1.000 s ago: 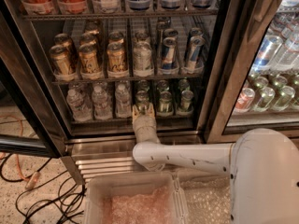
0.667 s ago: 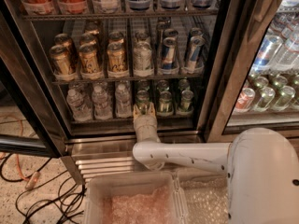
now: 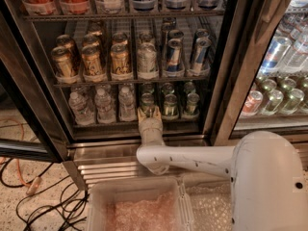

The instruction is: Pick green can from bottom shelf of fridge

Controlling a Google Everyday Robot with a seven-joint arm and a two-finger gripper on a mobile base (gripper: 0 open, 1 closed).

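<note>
The fridge (image 3: 222,81) stands open in front of me. Several short green cans sit on the right half of the bottom shelf (image 3: 115,125). The front row has one at the left (image 3: 147,101), one in the middle (image 3: 169,105) and one at the right (image 3: 192,103), with more behind them. My gripper (image 3: 148,113) reaches in over the shelf's front edge, right at the base of the left front green can. My white arm (image 3: 192,159) runs from the lower right to it, and the gripper hides the can's lower part.
Water bottles (image 3: 102,105) fill the bottom shelf's left half. Gold-brown cans (image 3: 91,59) and tall blue-silver cans (image 3: 173,54) stand on the rack above. A steel grille (image 3: 106,170) lies below the shelf. A plastic bin (image 3: 139,206) is in front and cables (image 3: 33,201) lie on the floor at left. A second compartment (image 3: 272,100) is at right.
My gripper has moved slightly further in towards the left front green can. The cans and bottles have not moved.
</note>
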